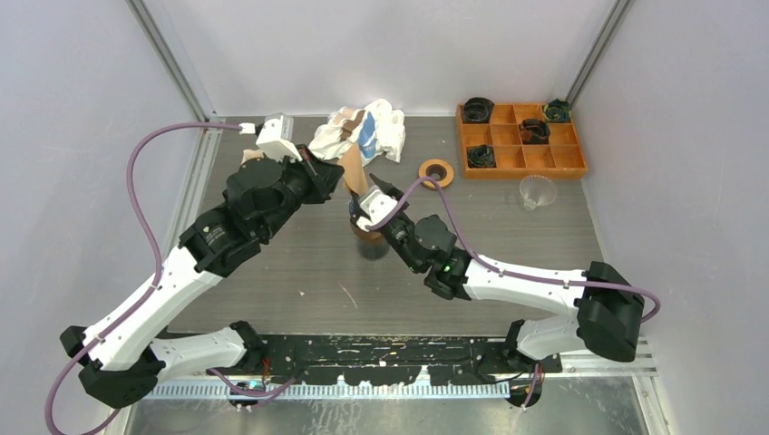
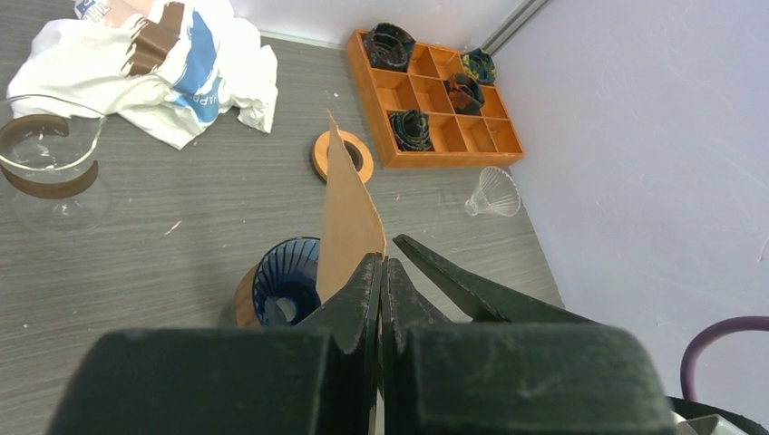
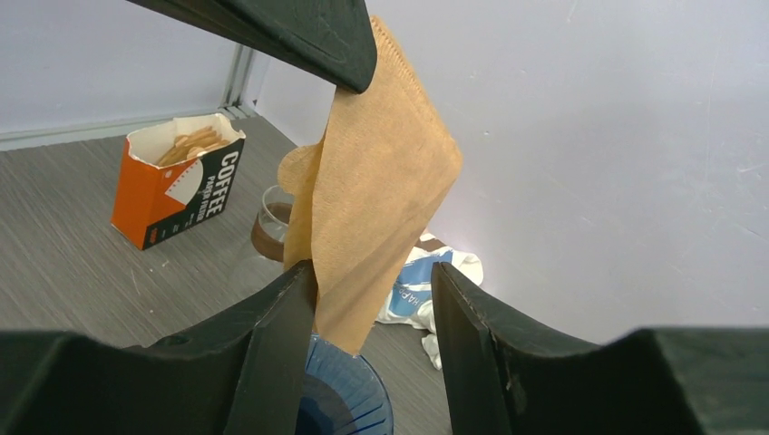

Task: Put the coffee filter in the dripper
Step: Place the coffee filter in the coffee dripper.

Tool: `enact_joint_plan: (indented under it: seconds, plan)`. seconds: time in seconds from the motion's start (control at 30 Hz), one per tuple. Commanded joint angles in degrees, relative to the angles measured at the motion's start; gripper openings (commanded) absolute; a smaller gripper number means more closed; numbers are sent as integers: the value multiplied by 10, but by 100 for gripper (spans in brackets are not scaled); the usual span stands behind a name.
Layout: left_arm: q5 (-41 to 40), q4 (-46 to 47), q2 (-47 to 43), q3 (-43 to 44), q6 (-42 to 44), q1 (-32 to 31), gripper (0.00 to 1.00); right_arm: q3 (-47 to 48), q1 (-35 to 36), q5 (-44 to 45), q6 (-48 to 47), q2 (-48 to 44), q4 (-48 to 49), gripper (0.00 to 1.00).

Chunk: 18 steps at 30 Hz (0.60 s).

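Observation:
The brown paper coffee filter is pinched at one edge in my left gripper, which is shut on it and holds it upright above the blue ribbed dripper. In the right wrist view the filter hangs from the left gripper's finger, its lower tip just over the dripper's rim. My right gripper is open, its jaws either side of the filter's lower part; its left finger lies against the paper's edge. In the top view the filter and both grippers meet over the dripper.
An orange coffee filter box and a glass carafe with a brown band stand to the left. A crumpled white bag lies at the back. A wooden ring, a clear glass funnel and an orange compartment tray lie at the right.

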Motion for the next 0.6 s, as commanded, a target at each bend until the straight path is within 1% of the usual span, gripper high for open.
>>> enact_joint_plan:
  seconds: [0.0,0.1,0.33,0.43,0.57]
  plan:
    - [-14,44,-14,-3,-10,-6,0,2,3,23,-8,11,67,55]
    - [-13,45,-15,-5,-12,-8,0,-3,4,30,-11,17,89,54]
    - [-11,44,-14,-5,-15,-12,0,-8,3,45,-28,31,127,49]
    - [-11,43,-13,-5,-13,-13,0,-8,3,46,-32,34,136,43]
    - [-11,37,-13,-5,-13,-13,0,-6,3,40,-33,32,131,32]
